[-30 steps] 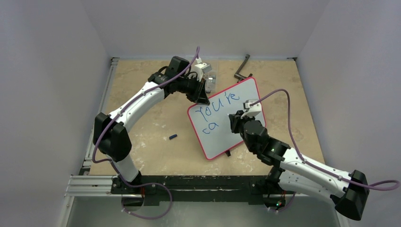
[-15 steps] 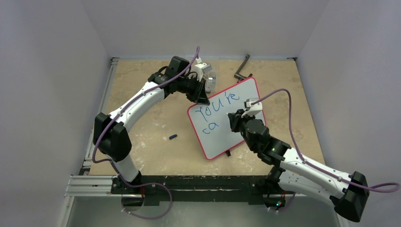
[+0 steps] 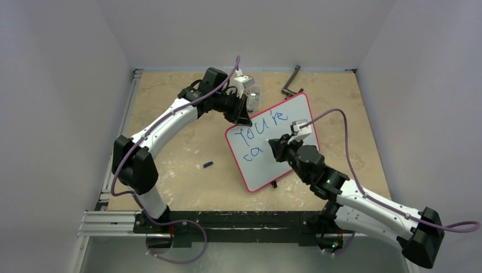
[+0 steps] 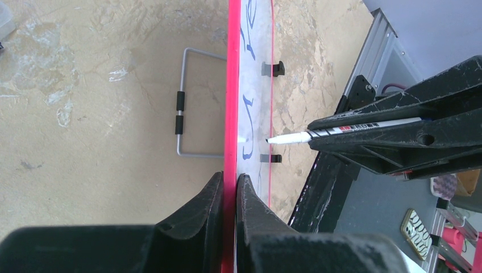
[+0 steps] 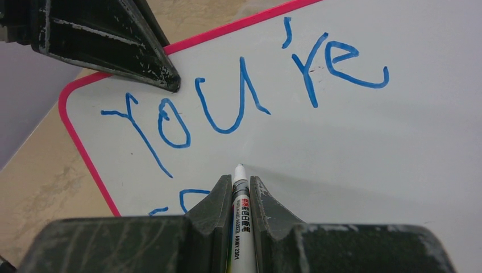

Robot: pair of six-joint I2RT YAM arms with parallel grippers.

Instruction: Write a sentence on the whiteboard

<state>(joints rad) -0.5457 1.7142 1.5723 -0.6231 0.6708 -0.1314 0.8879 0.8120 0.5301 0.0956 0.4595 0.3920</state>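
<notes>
- The rectangular glossy whiteboard with the thin red frame (image 3: 258, 168) stands propped at a slant on the tan table (image 3: 170, 153), right of centre. Its long edge runs from near-left to far-right, and the writing lines follow that slope.
- Your left hand (image 4: 229, 179) is pinched narrow on the board's red top edge, close to the corner above the "Y". It is steadying the board, not writing.
- Your right hand (image 5: 239, 181) is clamped on the white barrel of a blue marker (image 5: 239, 193), whose tip points straight at the board face. This is the nearer arm and the only one placed to write.
- The blue handwritten sentence (image 5: 239, 96) reads "You're" on its first line, and below it a second line holds only "ca" (image 3: 251, 151).
- The marker tip sits just right of "ca" and under the "u". From the left wrist view it hangs clear of the surface; a gap shows between the tip and its reflection in the board.
- The next letter probably belongs to the right of "ca", so the stroke must travel along the slanted line, toward the far-right corner.
</notes>
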